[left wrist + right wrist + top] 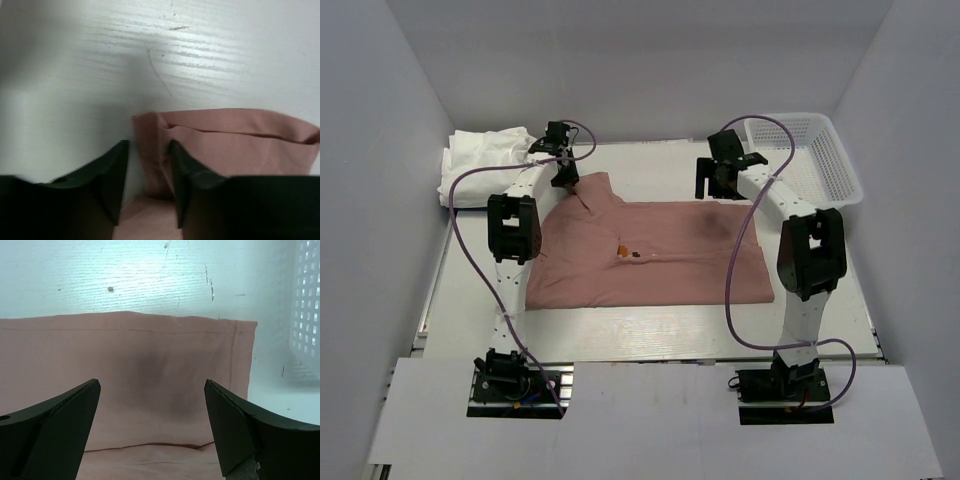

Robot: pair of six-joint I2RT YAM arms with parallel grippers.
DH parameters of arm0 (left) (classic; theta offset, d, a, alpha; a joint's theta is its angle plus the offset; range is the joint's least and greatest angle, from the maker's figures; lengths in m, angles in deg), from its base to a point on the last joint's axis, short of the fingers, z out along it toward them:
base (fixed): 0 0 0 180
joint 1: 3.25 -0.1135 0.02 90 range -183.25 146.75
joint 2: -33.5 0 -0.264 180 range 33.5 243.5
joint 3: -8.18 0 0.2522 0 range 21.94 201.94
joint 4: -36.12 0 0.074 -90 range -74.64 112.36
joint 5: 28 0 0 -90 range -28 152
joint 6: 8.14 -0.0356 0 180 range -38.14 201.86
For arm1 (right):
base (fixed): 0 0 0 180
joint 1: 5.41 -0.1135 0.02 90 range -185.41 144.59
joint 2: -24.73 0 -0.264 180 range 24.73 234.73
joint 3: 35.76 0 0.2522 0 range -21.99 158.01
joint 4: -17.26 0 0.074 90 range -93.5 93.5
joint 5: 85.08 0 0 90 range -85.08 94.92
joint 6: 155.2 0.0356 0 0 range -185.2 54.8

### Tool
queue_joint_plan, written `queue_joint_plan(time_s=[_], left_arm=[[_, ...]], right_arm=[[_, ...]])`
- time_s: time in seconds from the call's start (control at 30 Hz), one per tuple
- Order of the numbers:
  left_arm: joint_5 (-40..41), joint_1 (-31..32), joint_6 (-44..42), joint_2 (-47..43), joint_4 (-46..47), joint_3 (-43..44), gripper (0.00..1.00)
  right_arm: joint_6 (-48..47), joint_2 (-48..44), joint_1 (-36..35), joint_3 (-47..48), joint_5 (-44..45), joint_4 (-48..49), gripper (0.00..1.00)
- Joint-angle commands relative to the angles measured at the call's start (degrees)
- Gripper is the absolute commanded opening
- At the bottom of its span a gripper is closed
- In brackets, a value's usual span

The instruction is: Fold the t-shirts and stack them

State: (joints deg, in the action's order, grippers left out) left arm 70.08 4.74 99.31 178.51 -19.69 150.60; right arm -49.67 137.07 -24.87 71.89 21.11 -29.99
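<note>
On the white counter the pink shirt is spread flat, a fold at its far left corner set within the half-closed left tool, grip not to be told, while the right tool is held wide open, empty, above it.

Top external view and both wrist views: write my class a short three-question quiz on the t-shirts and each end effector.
1. Fill in: the right end effector hangs ___ (open/shut) over the pink t-shirt.
2. Which has a pink fold between its fingers? A) left end effector B) right end effector C) neither
3. True or false: the white folded t-shirts lie outside the basket.
Key: 1 open; 2 A; 3 true.
</note>
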Motion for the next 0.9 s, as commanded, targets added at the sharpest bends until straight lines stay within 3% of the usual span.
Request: queue_joint_plan(time_s=[0.0,0.07,0.1,0.17,0.47,0.63,0.87], left_arm=[[-4.38,-0.34,-1.27,2.65,-0.50,-0.42,0.41],[-6.32,0.27,-1.90,2.65,0.64,-0.95,0.36],[-6.32,0.27,-1.90,2.65,0.65,-0.96,0.21],[-6.85,0.27,-2.51,2.65,0.65,-0.96,0.01],[-4.91,0.27,-5.76,-6.12,7.85,-8.07,0.00],[-4.91,0.27,-5.76,-9.04,9.26,-10.97,0.00],[-5.69,0.27,-6.99,-11.33,11.63,-14.40,0.00]], right_arm=[[-0.85,2.18,0.22,3.49,1.48,0.09,0.90],[-1.03,4.46,0.30,5.42,1.66,-0.08,0.90],[-1.20,4.99,0.30,6.39,2.44,-0.08,0.90],[-1.20,7.19,0.39,7.45,2.97,0.27,0.90],[11.35,15.45,0.92,15.35,9.99,-2.63,0.90],[18.47,16.25,1.79,14.48,11.76,-1.57,0.90],[19.98,16.51,2.94,11.32,12.38,0.53,0.90]])
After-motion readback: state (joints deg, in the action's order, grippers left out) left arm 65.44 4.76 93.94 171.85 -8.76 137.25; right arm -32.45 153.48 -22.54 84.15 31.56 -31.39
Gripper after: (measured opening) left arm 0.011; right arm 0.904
